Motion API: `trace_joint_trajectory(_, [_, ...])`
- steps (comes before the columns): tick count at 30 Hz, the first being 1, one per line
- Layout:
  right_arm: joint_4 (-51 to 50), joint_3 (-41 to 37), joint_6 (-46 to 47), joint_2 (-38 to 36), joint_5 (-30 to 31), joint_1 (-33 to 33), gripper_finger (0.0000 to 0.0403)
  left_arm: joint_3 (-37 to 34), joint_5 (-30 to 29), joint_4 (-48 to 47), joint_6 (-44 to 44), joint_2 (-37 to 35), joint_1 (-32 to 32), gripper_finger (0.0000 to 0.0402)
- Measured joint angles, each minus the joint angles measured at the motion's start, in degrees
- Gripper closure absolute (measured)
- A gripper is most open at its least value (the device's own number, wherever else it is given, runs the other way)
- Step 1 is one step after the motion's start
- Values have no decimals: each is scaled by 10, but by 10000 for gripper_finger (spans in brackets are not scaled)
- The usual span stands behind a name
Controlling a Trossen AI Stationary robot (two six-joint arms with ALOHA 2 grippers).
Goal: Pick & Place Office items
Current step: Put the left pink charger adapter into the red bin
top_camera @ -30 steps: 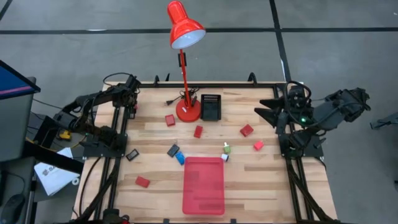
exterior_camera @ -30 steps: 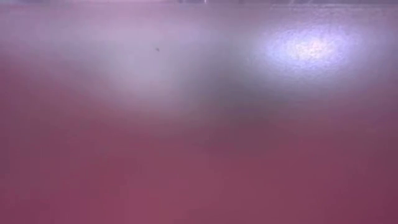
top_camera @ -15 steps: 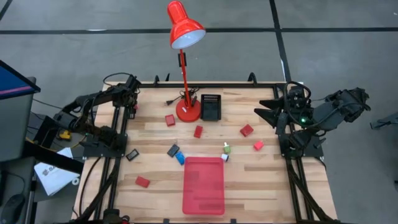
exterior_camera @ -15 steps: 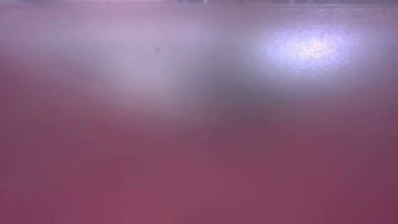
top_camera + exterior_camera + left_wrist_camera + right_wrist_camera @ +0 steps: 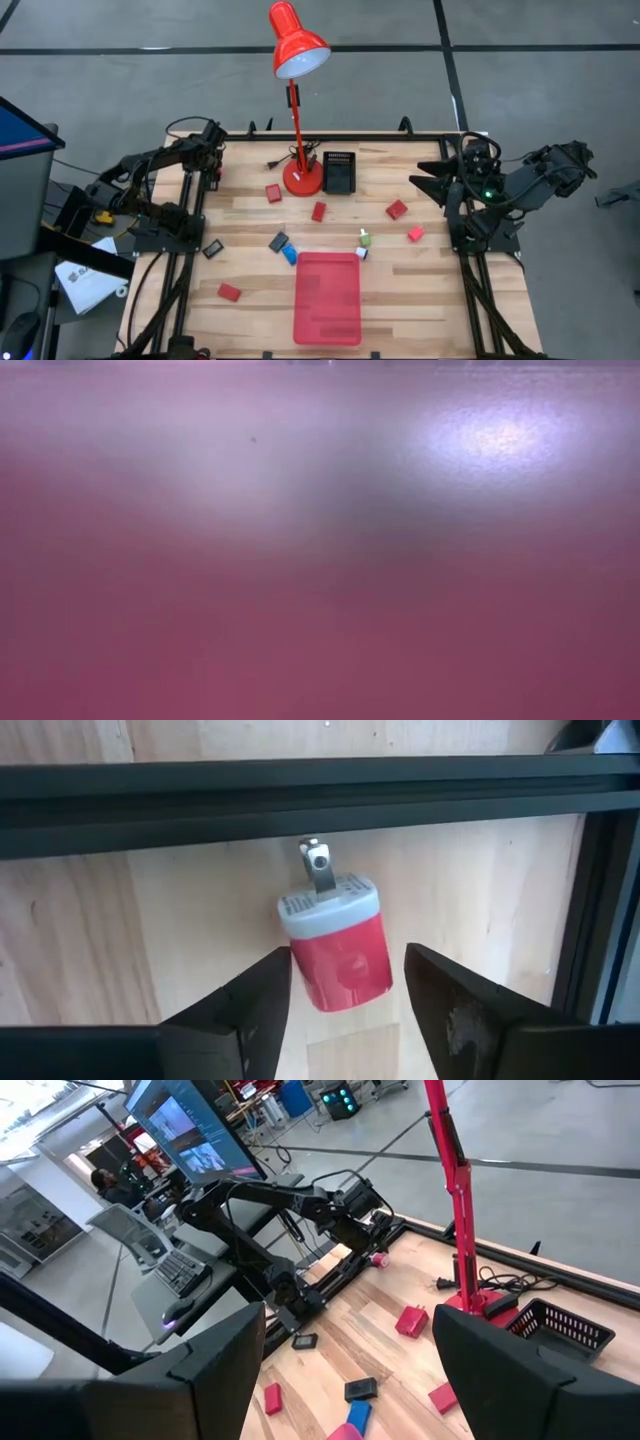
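Note:
The office items lie scattered on the wooden table (image 5: pixel 440 300): red blocks (image 5: pixel 273 193) (image 5: pixel 397 210) (image 5: pixel 230 292), a blue piece (image 5: pixel 289 254), black pieces (image 5: pixel 279 241) and a white-green one (image 5: pixel 365 238). My left gripper (image 5: pixel 213 176) hangs open at the far-left corner. In the left wrist view its fingers (image 5: pixel 262 1005) stand on either side of a red-and-grey plug-like piece (image 5: pixel 337 945) that lies flat on the wood; I see no touch. My right gripper (image 5: pixel 425 178) waits open and holds nothing at the far-right side, also seen open in its wrist view (image 5: pixel 350 1325).
A tall red desk lamp (image 5: pixel 298 45) stands on its base (image 5: pixel 302 178) at the far middle, with a black basket (image 5: pixel 339 172) beside it. A flat red tray (image 5: pixel 327 297) lies at the near middle. A black frame rail (image 5: pixel 300 795) runs just beyond the left gripper. The low view shows only a pink blur.

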Motion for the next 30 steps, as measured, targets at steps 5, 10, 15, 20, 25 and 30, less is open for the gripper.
trace_joint_trajectory(5, [0,0,0,0,0,1,121,0,-9,6,5,0,-4,253])
trace_joint_trajectory(10, [0,0,0,0,0,11,121,1,-9,5,17,0,-7,277])
trace_joint_trajectory(15, [0,0,0,0,3,16,121,3,-13,1,17,-2,-12,311])
trace_joint_trajectory(20, [-1,0,0,0,8,19,121,3,-15,-5,18,-2,-23,337])
trace_joint_trajectory(25, [-1,0,0,0,10,19,121,2,-10,-7,45,-5,-26,341])
trace_joint_trajectory(30, [-2,0,0,0,10,19,121,1,12,-68,62,-37,-45,334])
